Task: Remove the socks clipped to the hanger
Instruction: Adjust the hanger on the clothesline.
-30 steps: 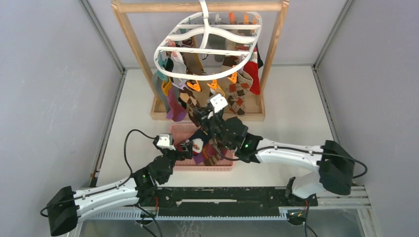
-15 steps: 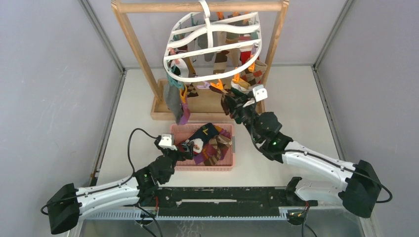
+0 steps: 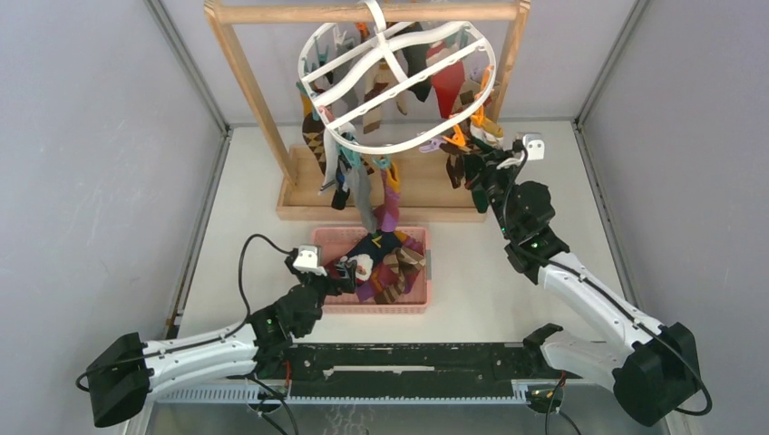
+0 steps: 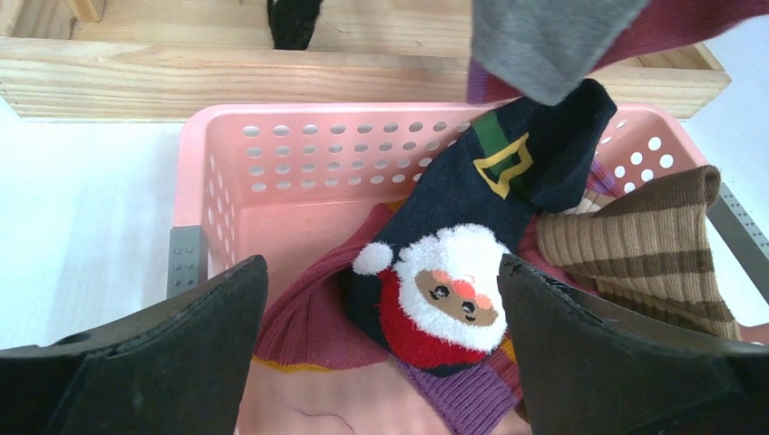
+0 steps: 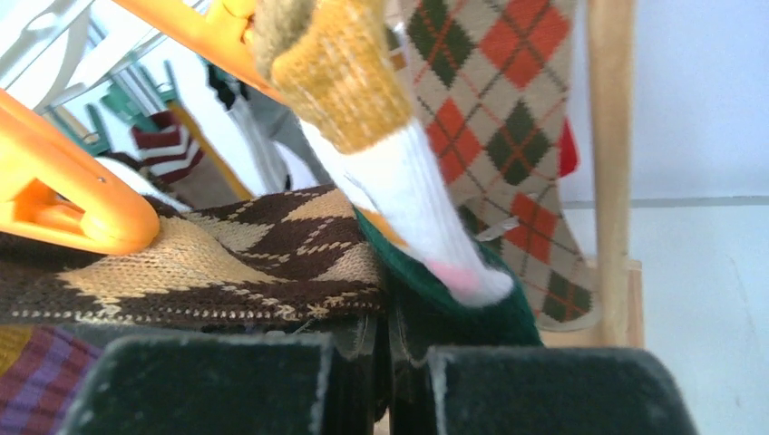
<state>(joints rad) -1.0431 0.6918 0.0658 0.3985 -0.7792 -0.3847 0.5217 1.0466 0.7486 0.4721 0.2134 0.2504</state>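
From above, the hanger (image 3: 385, 56) hangs tilted on the stand (image 3: 241, 72), socks (image 3: 449, 77) clipped round its ring. The right gripper (image 3: 473, 168) is at the ring's 4 o'clock. The left gripper (image 3: 349, 268) hovers at the 9 o'clock edge of the basket (image 3: 372, 309), which sits at 6 o'clock from the hanger.

Left wrist: the left gripper (image 4: 381, 272) has its jaws wide apart, empty, above a Santa sock (image 4: 435, 299) in the basket (image 4: 299, 145).

Right wrist: the right gripper (image 5: 385, 362) has its jaws together, clamped on a brown sock (image 5: 227, 263). A green sock (image 5: 462, 313) is at the sock's 3 o'clock and a clip (image 5: 73, 199) at 10.
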